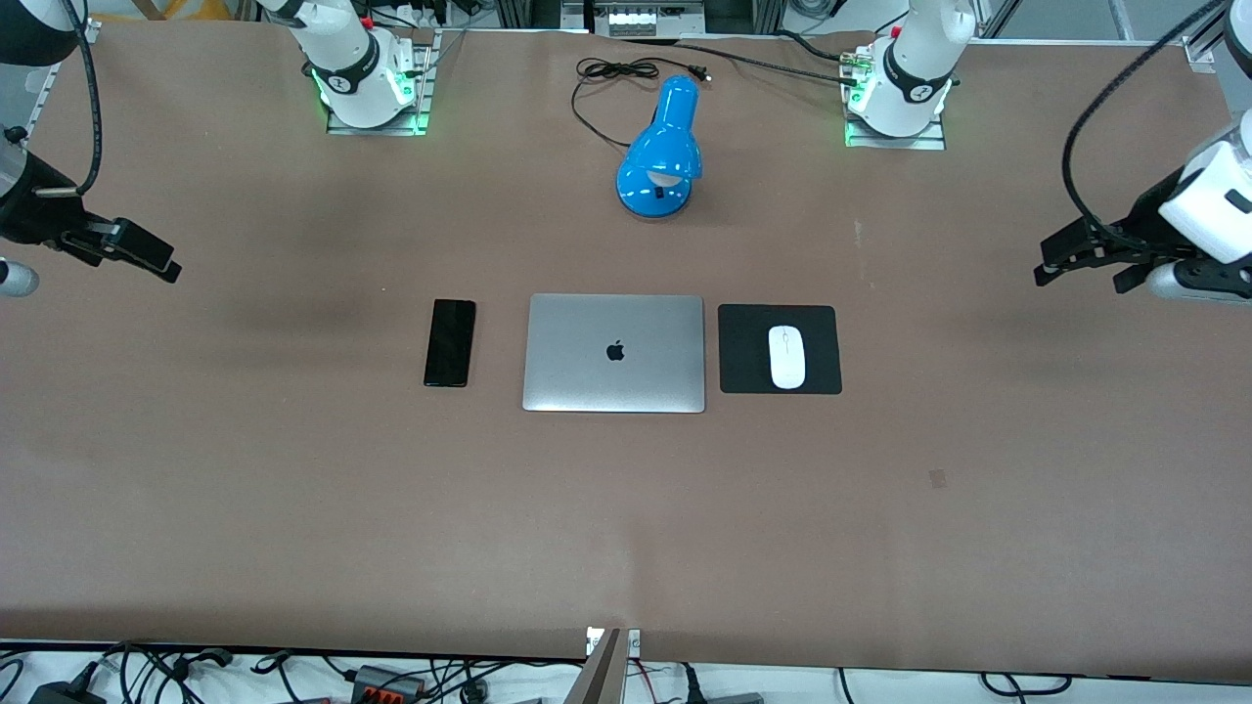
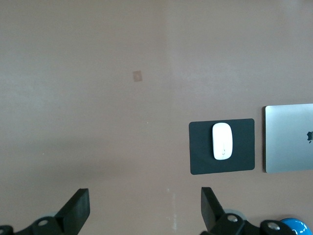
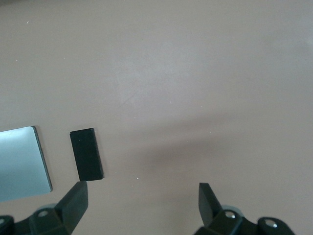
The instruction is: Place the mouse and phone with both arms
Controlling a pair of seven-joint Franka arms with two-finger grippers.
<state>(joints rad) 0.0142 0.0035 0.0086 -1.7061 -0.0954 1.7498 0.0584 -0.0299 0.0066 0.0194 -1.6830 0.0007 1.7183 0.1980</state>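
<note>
**Phone and mouse flank the laptop; both arms held out at the table's ends**

From my station I count one phone (image 1: 450, 343), one mouse (image 1: 786, 357), one closed silver laptop (image 1: 614, 353), one black square pad (image 1: 780, 349) and one blue desk lamp (image 1: 661, 149), all on the brown table (image 1: 293, 489).

The laptop lies shut in the middle. The phone lies flat just beside it toward the right arm's end, apart from it, long side parallel to the laptop's edge. The pad lies just beside the laptop toward the left arm's end, and the mouse rests on the pad near its centre, with pad showing all round it. The lamp stands farther from the front camera than the laptop, between the two bases, its black cord (image 1: 616, 73) looping toward the table's edge. It is well apart from the row of three. I see nothing lying on the phone or the mouse and nothing between them and either arm.

The left gripper (image 1: 1076, 262) hangs over bare table at the left arm's end, well apart from the pad; in its wrist view I see the jaws spread wide with nothing between them. The right gripper (image 1: 147, 256) hangs over bare table at the right arm's end, well apart from the phone, jaws likewise spread and empty.
</note>
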